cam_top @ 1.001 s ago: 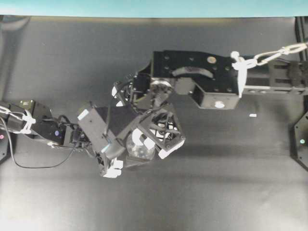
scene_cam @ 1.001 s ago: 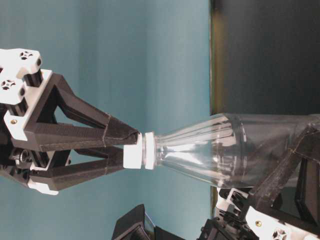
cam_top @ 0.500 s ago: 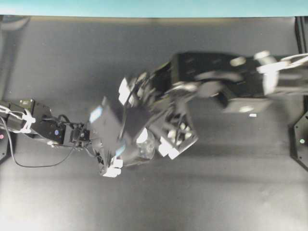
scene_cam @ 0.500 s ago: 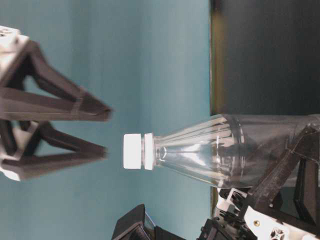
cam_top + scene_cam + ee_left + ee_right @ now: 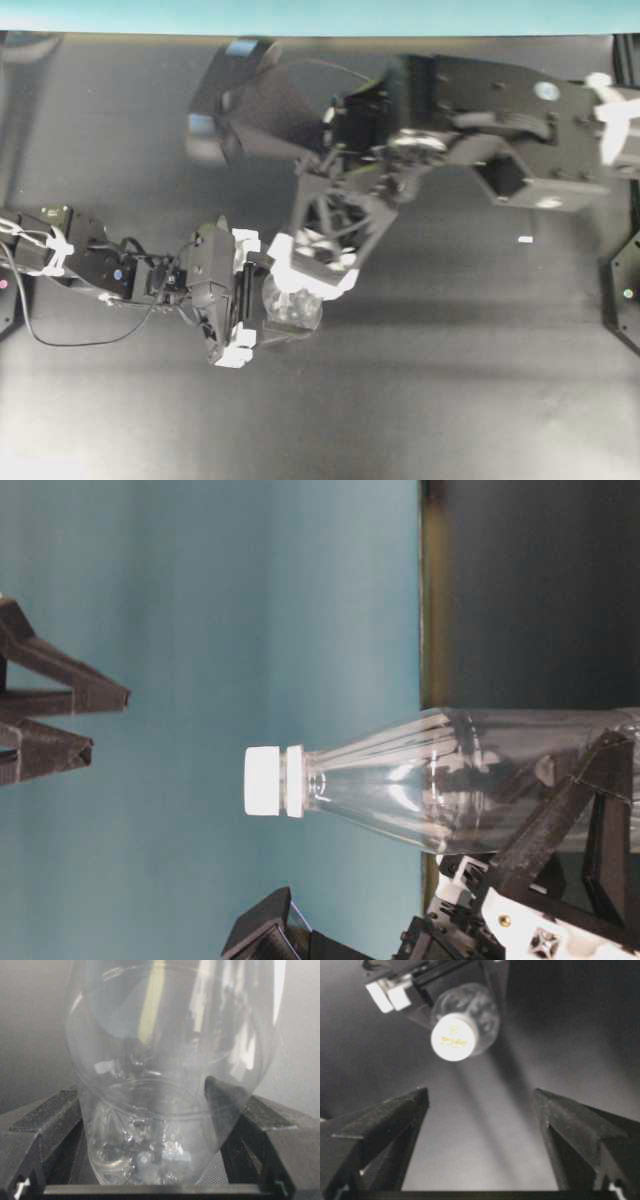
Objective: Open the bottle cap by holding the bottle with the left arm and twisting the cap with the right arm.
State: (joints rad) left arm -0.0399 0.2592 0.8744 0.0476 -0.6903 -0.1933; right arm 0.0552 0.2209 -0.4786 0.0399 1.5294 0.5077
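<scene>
The clear bottle [image 5: 292, 308] stands upright on the black table, and my left gripper [image 5: 262, 300] is shut on its lower body. In the left wrist view the bottle [image 5: 165, 1060] fills the gap, with both black fingers [image 5: 47, 1120] against its sides. The white bottle cap [image 5: 264, 780] sits on the neck. My right gripper [image 5: 108, 722] hangs open well above the cap, touching nothing. From the right wrist view the bottle cap [image 5: 452, 1037] shows far beyond the open right gripper [image 5: 477, 1095]. Seen from overhead, the right gripper [image 5: 312, 265] partly covers the bottle.
A tiny white scrap [image 5: 525, 240] lies on the table to the right. The right arm [image 5: 500, 120] spans the upper right of the overhead view. The left arm [image 5: 90, 265] and its cables come in from the left edge. A teal wall runs along the back.
My right gripper has opened, let go of the cap and pulled up and away from it. The cap is still on the bottle. The left gripper and bottle have not moved.
</scene>
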